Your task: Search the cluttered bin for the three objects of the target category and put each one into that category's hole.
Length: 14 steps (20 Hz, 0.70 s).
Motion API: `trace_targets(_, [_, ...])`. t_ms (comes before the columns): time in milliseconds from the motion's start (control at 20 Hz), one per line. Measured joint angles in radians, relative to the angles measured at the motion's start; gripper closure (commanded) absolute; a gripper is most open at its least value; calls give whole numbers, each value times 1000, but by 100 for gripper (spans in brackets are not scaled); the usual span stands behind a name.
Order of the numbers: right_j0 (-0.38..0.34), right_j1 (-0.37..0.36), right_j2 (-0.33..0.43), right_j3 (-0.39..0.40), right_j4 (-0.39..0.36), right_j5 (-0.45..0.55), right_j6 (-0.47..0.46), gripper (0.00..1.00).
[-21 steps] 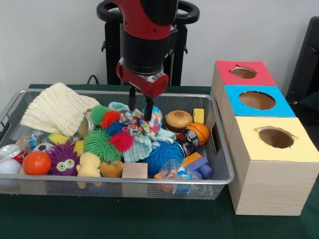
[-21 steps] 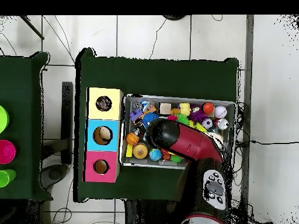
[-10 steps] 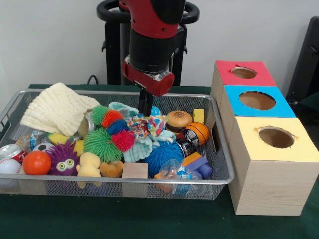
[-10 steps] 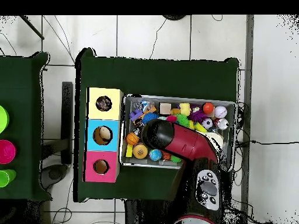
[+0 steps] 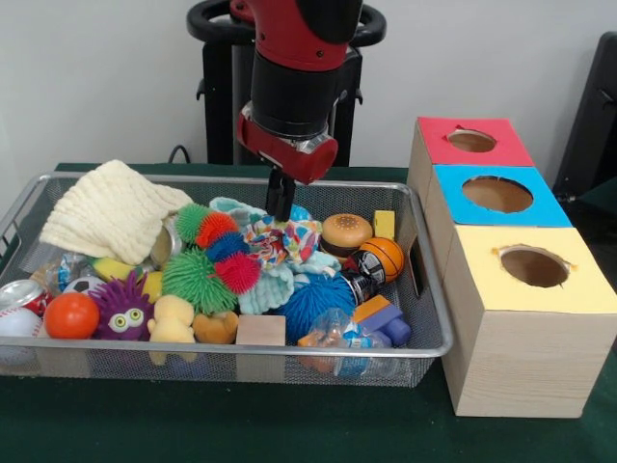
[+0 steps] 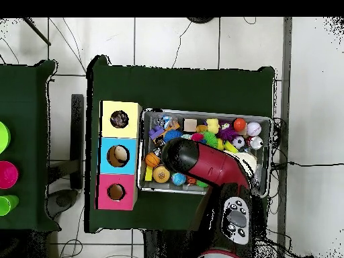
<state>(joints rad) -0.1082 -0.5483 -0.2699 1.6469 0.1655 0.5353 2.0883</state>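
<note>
hiding pincer (image 5: 280,201) in overhead, arm (image 6: 201,161) above bin (image 6: 263,124)

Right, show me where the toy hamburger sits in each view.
Front view: the hamburger lies at the basket's far right, left of the yellow block.
Overhead view: it lies at the basket's bottom left, near the blue box.
Shared landmark: the blue box.

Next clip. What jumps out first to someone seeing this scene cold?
The red and black arm dominates, coming down over the middle of a wire bin heaped with bright toys; its gripper hangs just above a patterned cloth. Next comes the row of three wooden boxes beside the bin, topped red, blue and yellow, each with a round hole. A cream knitted cloth fills the bin's far corner away from the boxes.
</note>
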Motion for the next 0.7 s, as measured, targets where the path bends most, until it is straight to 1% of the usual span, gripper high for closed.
trace_targets(200, [4,-4,-2,0,2,0,0,100])
trace_targets(450, [31,-36,-16,0,5,18,0,100])
trace_targets(700, [41,-58,-22,0,12,28,0,100])
